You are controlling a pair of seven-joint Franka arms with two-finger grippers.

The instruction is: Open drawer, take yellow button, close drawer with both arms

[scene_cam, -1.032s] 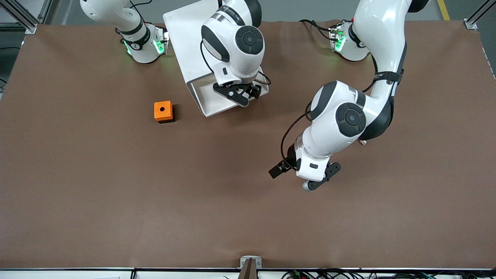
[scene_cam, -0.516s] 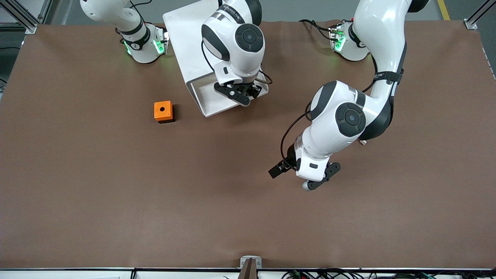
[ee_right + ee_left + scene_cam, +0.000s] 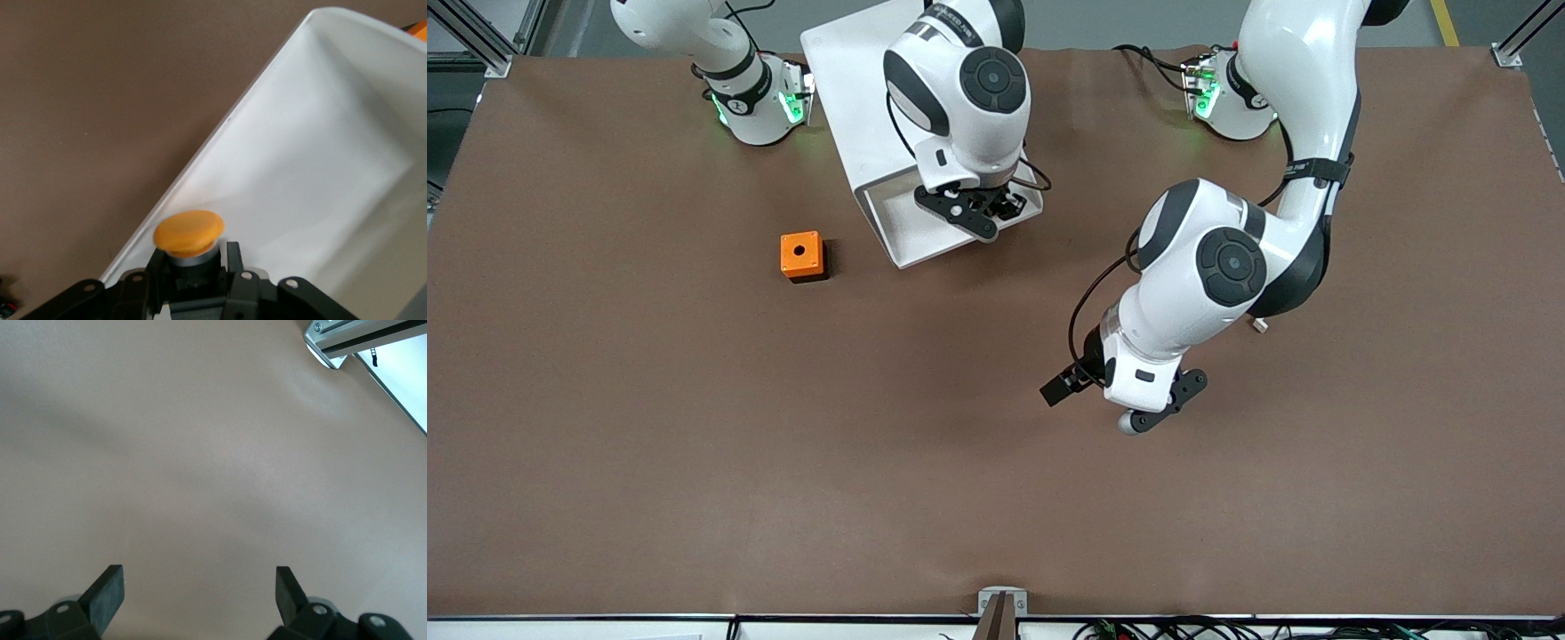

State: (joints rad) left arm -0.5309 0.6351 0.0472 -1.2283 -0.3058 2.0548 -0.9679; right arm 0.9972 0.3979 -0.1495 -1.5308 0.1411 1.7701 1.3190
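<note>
The white cabinet (image 3: 854,98) stands near the arms' bases, and its top drawer (image 3: 907,238) is pulled open toward the front camera. My right gripper (image 3: 996,209) is down inside the drawer (image 3: 313,187). In the right wrist view the right gripper (image 3: 193,263) is shut on the button (image 3: 189,233), gripping its dark body under the round orange cap, close to the drawer's side wall. The front view hides the button under the right hand. My left gripper (image 3: 1120,404) hangs open over bare table, with nothing between its fingers (image 3: 107,593).
An orange cube with a hole (image 3: 800,255) sits on the brown table beside the open drawer, toward the right arm's end. A small pale part (image 3: 1259,325) lies by the left arm's elbow. A metal frame corner (image 3: 347,340) marks the table edge.
My right gripper has closed on the button inside the drawer and drawn slightly toward the cabinet. The left arm has barely shifted and its gripper stays open.
</note>
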